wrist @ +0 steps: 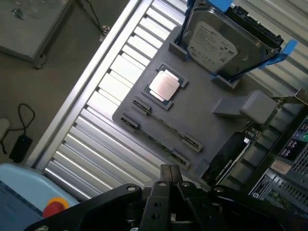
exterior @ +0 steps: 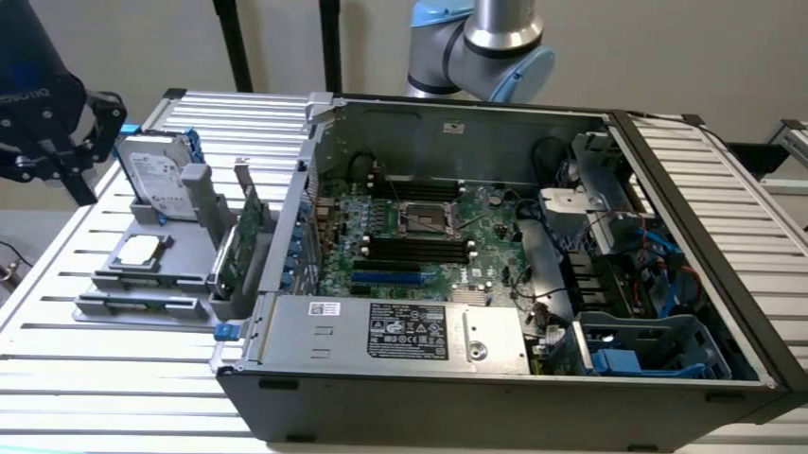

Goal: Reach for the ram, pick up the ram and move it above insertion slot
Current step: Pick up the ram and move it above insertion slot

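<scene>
The ram [wrist: 156, 140] is a thin green stick lying flat in the front slot of a grey fixture plate [wrist: 202, 106]; the exterior view shows the ram [exterior: 139, 305] at the plate's near end. My gripper [wrist: 170, 169] hangs above and off the plate, fingers pressed together and holding nothing. In the exterior view the black gripper [exterior: 57, 165] is at the far left, high over the table edge, well away from the ram. Black memory slots [exterior: 417, 248] lie on the motherboard inside the open computer case [exterior: 505, 378].
The fixture plate [exterior: 127, 284] also carries a silver-labelled hard drive [exterior: 158, 175] with blue rails, a CPU [exterior: 142, 248] and an upright green expansion card [exterior: 234, 251] next to the case wall. The slatted metal table [exterior: 76, 378] extends around it. A red button [wrist: 54, 208] sits below.
</scene>
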